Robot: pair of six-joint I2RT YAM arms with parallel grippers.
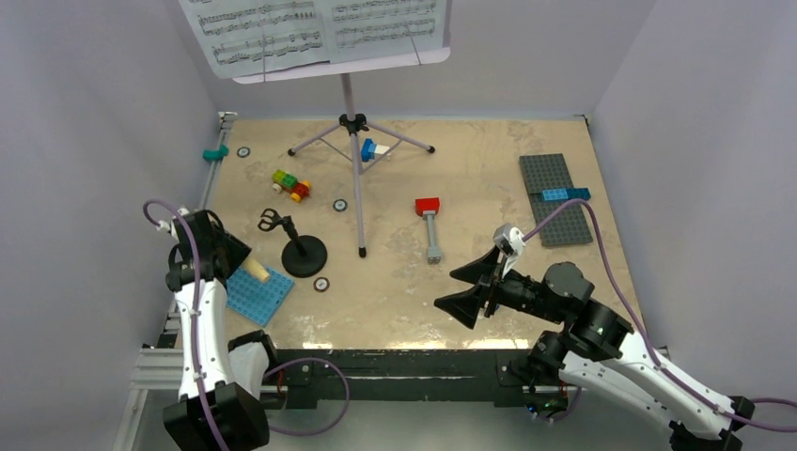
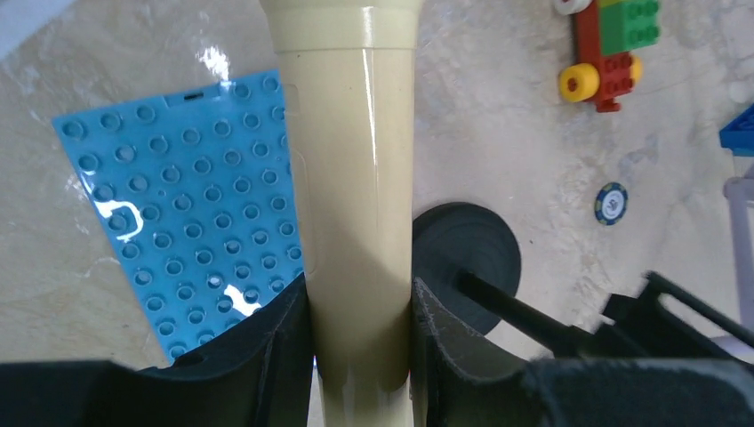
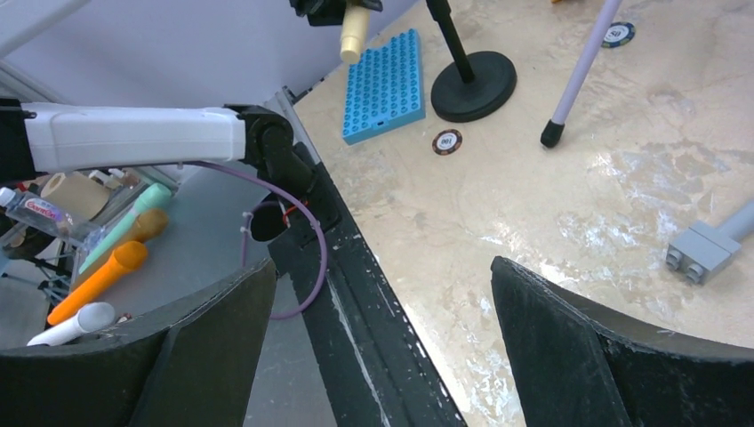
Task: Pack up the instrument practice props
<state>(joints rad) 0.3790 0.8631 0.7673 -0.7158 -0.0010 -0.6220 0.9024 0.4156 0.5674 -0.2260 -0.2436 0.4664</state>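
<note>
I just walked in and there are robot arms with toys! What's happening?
The left gripper is shut on a cream-yellow plastic toy microphone, holding it over a blue studded plate beside the black round-base mic stand. The right gripper is open and holds nothing, hovering at the near right. The lilac tripod music stand stands upright at the back with white sheet-music pages on it, so those props aren't packed yet.

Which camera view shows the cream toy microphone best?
The left wrist view: the cream toy microphone fills the frame, clamped in the left gripper. The top view shows only its small cream end; the right wrist view shows only a distant tip.
</note>
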